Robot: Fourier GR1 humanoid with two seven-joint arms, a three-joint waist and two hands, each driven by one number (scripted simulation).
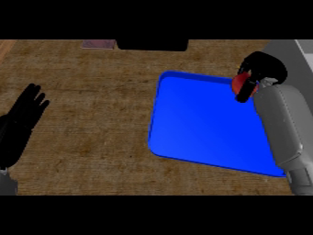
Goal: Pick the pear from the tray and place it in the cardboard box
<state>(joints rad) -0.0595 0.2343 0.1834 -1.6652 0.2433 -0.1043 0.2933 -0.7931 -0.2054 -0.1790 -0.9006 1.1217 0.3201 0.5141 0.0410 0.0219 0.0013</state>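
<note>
Half the task looks done — a reddish pear (239,84) is gripped by the curled right robot hand (257,73) over the tray's (199,124) far right corner. The cardboard box is partly seen at the right edge. Left robot hand (19,120) rests spread at the desk's (84,114) left.

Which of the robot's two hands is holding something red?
The right hand, over the blue tray's far right corner. Its fingers curl around a red thing. The left hand rests open at the left edge, holding nothing.
</note>
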